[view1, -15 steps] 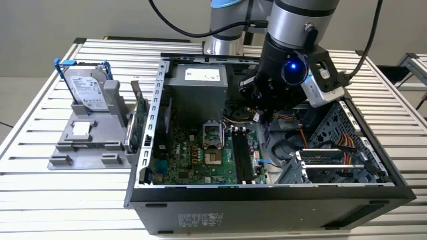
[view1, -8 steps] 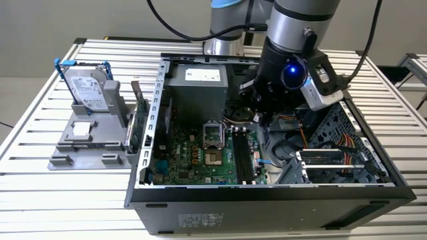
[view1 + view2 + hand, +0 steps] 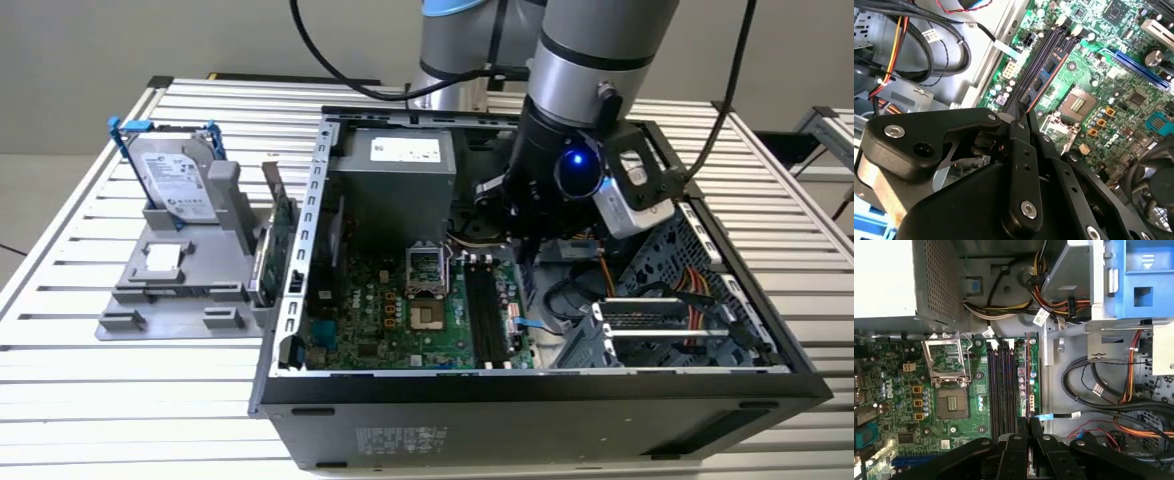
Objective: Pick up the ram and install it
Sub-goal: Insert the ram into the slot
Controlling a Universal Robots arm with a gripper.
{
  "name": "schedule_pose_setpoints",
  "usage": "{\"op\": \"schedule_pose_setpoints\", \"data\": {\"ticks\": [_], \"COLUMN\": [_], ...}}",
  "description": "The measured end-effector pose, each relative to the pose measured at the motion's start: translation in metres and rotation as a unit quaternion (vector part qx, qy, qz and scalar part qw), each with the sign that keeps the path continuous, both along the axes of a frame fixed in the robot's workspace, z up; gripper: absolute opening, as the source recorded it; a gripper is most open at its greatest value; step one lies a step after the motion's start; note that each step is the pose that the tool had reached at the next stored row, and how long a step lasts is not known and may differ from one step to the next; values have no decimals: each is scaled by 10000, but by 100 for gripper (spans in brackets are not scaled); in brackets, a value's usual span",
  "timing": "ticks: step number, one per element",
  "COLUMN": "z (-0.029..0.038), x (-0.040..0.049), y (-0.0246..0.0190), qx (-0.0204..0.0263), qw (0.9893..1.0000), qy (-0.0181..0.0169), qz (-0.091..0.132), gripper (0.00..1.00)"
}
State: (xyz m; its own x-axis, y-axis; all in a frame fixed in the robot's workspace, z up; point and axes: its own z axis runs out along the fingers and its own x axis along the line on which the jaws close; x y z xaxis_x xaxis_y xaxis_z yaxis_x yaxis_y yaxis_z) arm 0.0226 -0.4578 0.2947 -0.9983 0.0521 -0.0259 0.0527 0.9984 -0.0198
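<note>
Bluish-green, the ram (image 3: 1026, 385) hangs on edge above the board, right of the black memory slots (image 3: 1004, 390), at centre frame in the first wrist view, the gripper (image 3: 1027, 426) clamped on its end to seat it

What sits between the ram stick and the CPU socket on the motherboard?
In the first wrist view, empty black memory slots lie between the ram, held upright by the end effector, and the CPU socket.

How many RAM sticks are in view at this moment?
1. The ram hangs on edge in the air beside the motherboard slots, its near end held in the gripper fingers. Others may be hidden behind the arm in the exterior view.
</note>
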Motion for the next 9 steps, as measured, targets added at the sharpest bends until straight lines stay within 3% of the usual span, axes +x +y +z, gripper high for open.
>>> {"op": "schedule_pose_setpoints", "data": {"ticks": [9], "z": [-72], "x": [0], "y": [-6], "qx": [0], "qw": [10000], "qy": [0], "qz": [0], "gripper": [0]}}
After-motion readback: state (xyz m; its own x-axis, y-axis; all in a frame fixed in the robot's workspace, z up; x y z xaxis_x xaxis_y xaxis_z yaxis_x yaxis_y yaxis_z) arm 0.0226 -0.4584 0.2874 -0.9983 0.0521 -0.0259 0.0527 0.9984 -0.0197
